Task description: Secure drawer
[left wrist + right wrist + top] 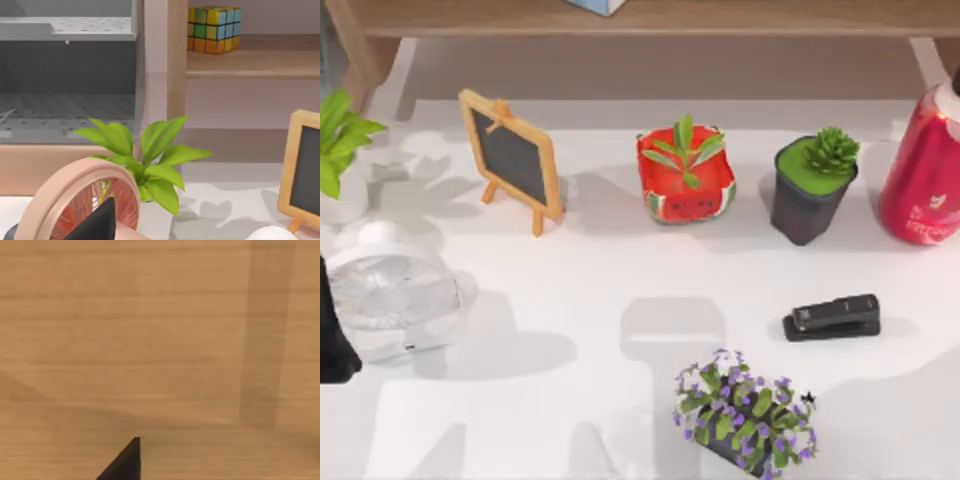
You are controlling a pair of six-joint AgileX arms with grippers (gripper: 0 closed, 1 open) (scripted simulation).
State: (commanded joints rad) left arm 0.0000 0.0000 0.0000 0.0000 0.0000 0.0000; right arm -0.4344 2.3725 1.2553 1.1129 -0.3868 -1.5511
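- Your right gripper (pixel 127 462) is pointed at a pale wooden panel (pixel 150 340). I take this panel for the drawer front, though no handle or seam confirms it.
- One dark tip shows at the edge of the right wrist view. You cannot tell how far that gripper is open, or whether it has hold of anything.
- Nothing shows that the panel belongs to the wooden unit (pixel 650 18) along the far edge of the worktop (pixel 580 300), or that the drawer sits there, at the back.
- Expect the drawer to be stiff, flat board with a fine horizontal grain and a smooth face. It is likely to slide on its runners rather than flex, and it is not fragile.
- With no knob in sight, judge it a push job. Press squarely on the flat face, near its middle, so it runs in straight and does not jam.
- A darker vertical band crosses the panel. It may be a shadow or a frame post; you cannot tell which.
- Your left gripper (pixel 100 222) hangs low at the left side of the worktop, near a round, pink-rimmed fan (pixel 75 195) and a leafy green plant (pixel 145 160). Its opening cannot be told either.
- Past it, the left wrist view shows a grey perforated compartment (pixel 65 110) and a colour cube (pixel 214 29) on a shelf.
- Nearer you stand a small chalkboard easel (pixel 512 158), two potted plants and a black stapler (pixel 832 316), all well apart from the unit.
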